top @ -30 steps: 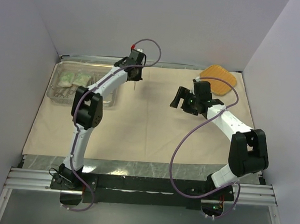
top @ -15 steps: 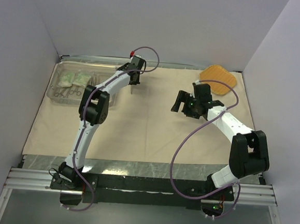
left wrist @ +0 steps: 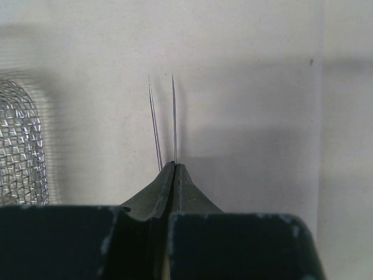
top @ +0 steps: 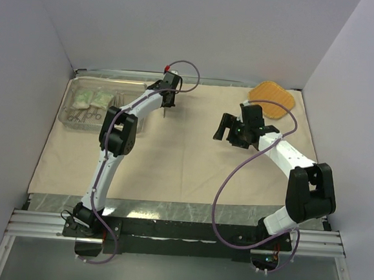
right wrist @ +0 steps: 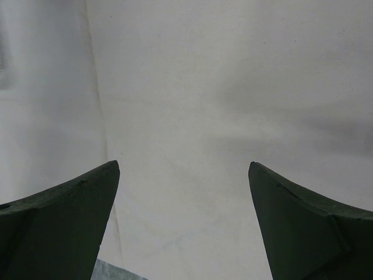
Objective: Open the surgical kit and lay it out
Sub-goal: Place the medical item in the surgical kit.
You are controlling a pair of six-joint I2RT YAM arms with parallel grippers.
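The beige wrapping cloth [top: 192,160] lies spread flat over the table. The wire-mesh tray [top: 78,120] stands at the back left with two green-white packets [top: 92,98] and ring-handled forceps [top: 85,114] in it; its mesh corner shows in the left wrist view [left wrist: 20,146]. My left gripper [top: 167,107] is shut on the thin steel tweezers [left wrist: 163,119], their two points hanging down over the cloth right of the tray. My right gripper [top: 230,128] is open and empty above the cloth [right wrist: 221,105] at centre right.
An orange woven pad [top: 272,98] lies at the back right, partly on the cloth. Grey walls close in the left, back and right sides. Bare marbled table top [top: 188,211] shows along the cloth's near edge.
My left gripper has moved down toward the cloth with the tweezers. The right arm has barely moved.
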